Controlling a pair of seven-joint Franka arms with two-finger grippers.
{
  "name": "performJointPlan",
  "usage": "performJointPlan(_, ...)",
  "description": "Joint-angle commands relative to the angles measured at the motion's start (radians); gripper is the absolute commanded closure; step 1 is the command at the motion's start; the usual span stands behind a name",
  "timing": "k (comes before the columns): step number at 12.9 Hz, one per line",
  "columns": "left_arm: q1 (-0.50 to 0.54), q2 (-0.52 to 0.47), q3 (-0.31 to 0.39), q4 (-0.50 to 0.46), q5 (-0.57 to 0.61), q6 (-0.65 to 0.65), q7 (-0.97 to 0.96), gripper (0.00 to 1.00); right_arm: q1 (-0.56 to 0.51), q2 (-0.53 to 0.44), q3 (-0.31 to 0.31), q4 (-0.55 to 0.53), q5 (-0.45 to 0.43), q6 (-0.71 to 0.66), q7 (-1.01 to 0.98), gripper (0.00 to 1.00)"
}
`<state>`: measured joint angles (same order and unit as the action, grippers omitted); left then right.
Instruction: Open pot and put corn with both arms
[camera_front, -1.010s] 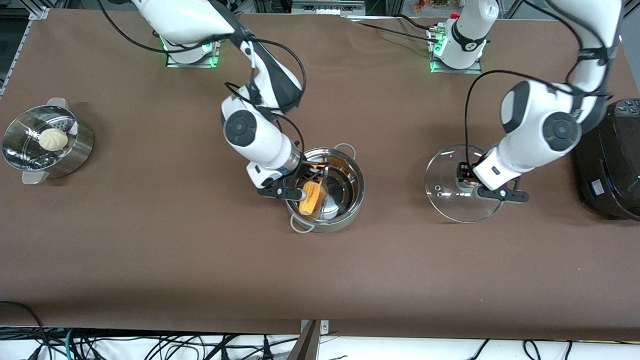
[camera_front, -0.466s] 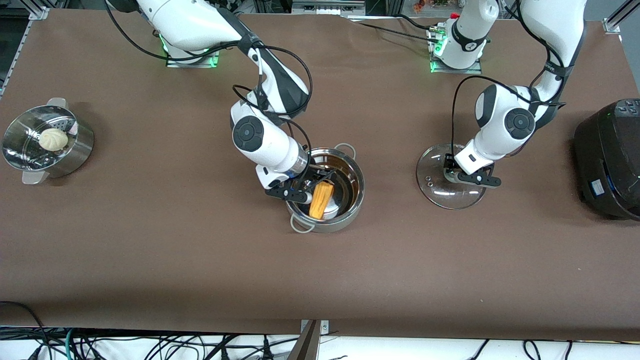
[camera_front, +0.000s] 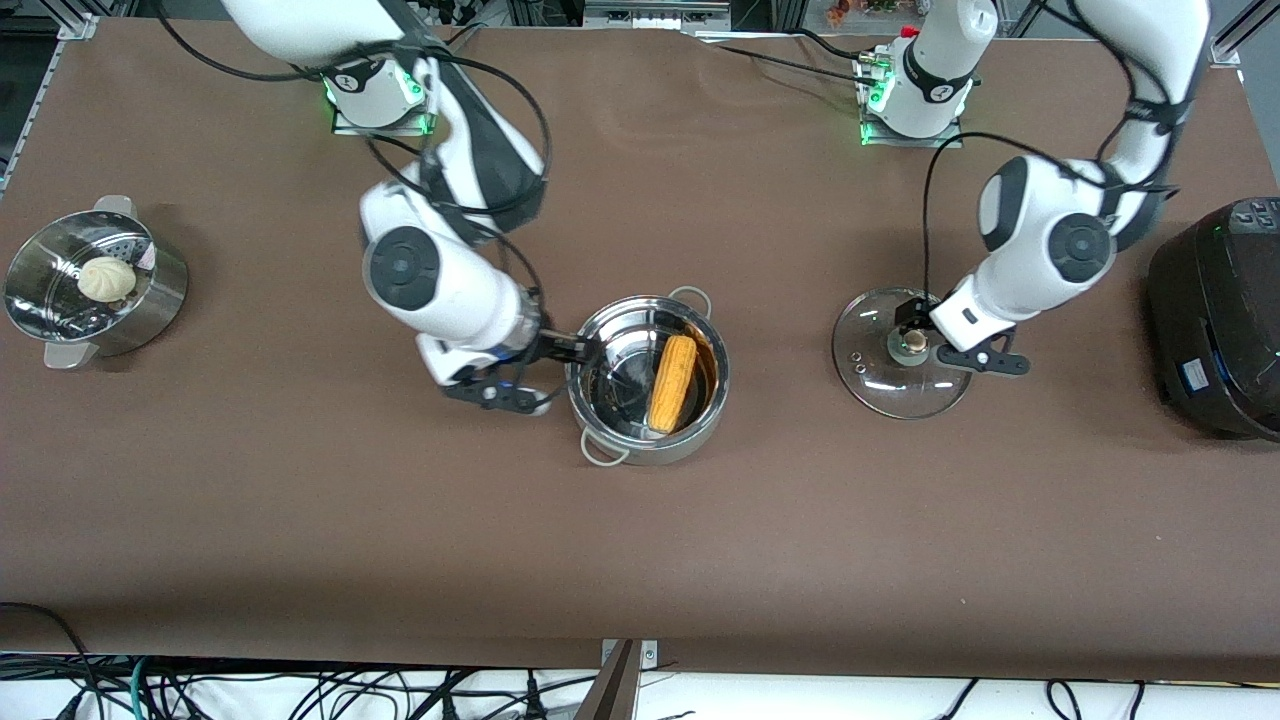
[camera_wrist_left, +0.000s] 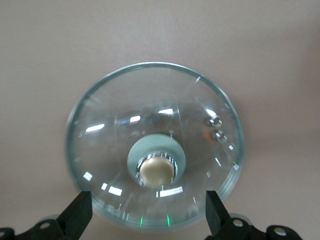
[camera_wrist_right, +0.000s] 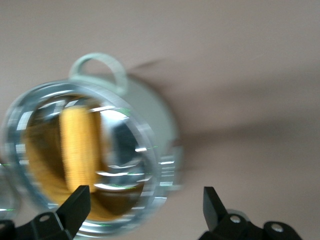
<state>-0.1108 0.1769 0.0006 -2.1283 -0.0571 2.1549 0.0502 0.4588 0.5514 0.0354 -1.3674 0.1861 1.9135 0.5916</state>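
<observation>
Now corn (camera_front: 672, 383) in pot (camera_front: 700, 425), right pincer (camera_front: 545, 375) wide beside it, left pincer (camera_front: 945, 345) wide over lid (camera_front: 870, 385)

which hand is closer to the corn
Right. The right hand is beside the pot holding the corn; the left hand is over the lid, toward the left arm's end.

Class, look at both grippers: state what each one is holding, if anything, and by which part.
Nothing is held. The left gripper is open above the lid on the table. The right gripper is open beside the pot, where the corn lies.
</observation>
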Motion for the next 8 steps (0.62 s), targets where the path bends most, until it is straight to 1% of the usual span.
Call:
performJointPlan(1, 0.0, -0.017, 0.021, 0.32, -0.004, -0.397, 0.017, 0.0, -0.002, -0.091, -0.14, -0.016, -0.056, -0.141, -0.245, 0.0)
performJointPlan(2, 0.0, -0.028, 0.021, 0.421, 0.035, -0.494, 0.016, 0.0, -0.002, -0.116, -0.213, -0.016, -0.056, -0.177, -0.339, 0.0)
performJointPlan(3, 0.003, -0.055, 0.021, 0.488, 0.075, -0.548, 0.014, 0.0, -0.009, -0.154, -0.279, -0.019, -0.048, -0.207, -0.433, 0.0)
performJointPlan(5, 0.022, -0.1, 0.016, 0.572, 0.092, -0.627, 0.013, 0.0, -0.009, -0.195, -0.374, -0.018, -0.056, -0.26, -0.583, 0.0)
performJointPlan(6, 0.032, -0.121, 0.018, 0.597, 0.088, -0.641, 0.013, 0.0, -0.012, -0.221, -0.417, -0.016, -0.05, -0.307, -0.617, 0.0)
performJointPlan(7, 0.036, -0.144, 0.016, 0.603, 0.085, -0.665, 0.011, 0.0, -0.021, -0.243, -0.426, -0.019, -0.045, -0.338, -0.631, 0.0)
performJointPlan(8, 0.04, -0.158, 0.015, 0.608, 0.08, -0.682, 0.002, 0.0, -0.047, -0.273, -0.402, -0.038, -0.06, -0.373, -0.625, 0.0)
